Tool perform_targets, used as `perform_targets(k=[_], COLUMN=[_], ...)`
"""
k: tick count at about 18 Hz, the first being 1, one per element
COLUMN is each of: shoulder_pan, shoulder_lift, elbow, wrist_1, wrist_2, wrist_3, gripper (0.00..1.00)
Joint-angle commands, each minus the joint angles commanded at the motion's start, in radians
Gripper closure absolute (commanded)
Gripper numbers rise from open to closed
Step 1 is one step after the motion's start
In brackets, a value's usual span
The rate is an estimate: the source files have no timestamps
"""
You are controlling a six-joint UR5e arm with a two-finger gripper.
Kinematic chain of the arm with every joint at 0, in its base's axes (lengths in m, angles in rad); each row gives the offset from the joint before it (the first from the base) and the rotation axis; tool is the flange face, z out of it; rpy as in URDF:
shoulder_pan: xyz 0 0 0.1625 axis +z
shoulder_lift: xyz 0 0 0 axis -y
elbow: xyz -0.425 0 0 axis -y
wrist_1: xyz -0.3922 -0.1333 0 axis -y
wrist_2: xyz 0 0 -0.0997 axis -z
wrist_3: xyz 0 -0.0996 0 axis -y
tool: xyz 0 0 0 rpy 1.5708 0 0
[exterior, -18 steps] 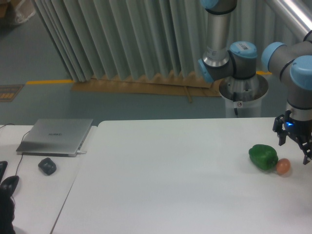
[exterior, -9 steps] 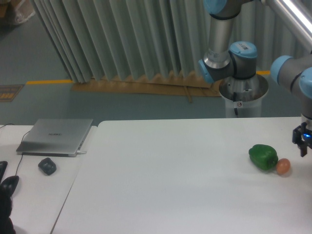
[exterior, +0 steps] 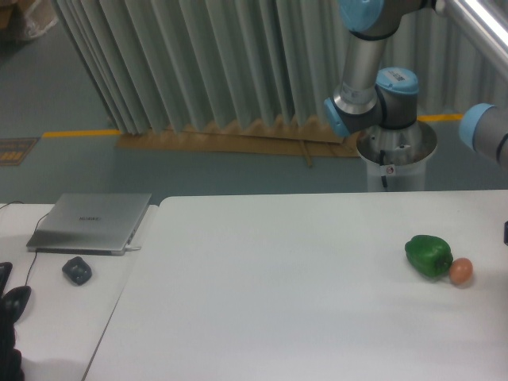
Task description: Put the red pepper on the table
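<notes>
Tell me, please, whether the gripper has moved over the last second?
Yes. It has slid right, away from the green pepper and ball, which stayed put; now it is all but out of frame at the right edge.

From my seat the two-finger hand is out of view past the right edge; only a dark sliver shows there, too small for me to name. The grey and blue robot arm [exterior: 373, 75] is cut by the top edge, and its far blue joint [exterior: 488, 131] by the right edge. I cannot find the red pepper anywhere. The large white smooth counter [exterior: 270, 294] runs off the bottom and right edges. At the lower left, a black object [exterior: 9, 329] is cropped by the edge and too blurred to identify.
</notes>
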Motion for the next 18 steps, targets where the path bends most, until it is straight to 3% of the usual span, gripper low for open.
perform_targets(k=[5,10,12,18], shoulder_pan=[0.048,0.081,0.091,0.115], shoulder_lift=[-0.011,-0.074,-0.083,-0.11], elbow=[-0.006,0.032,0.038,0.055], wrist_1=[0.019,0.026,0.055,0.061], wrist_2=[-0.012,-0.005,-0.003,0.001], wrist_3=[0.009,0.118,0.152,0.253], gripper=[0.0,0.0,0.0,0.0])
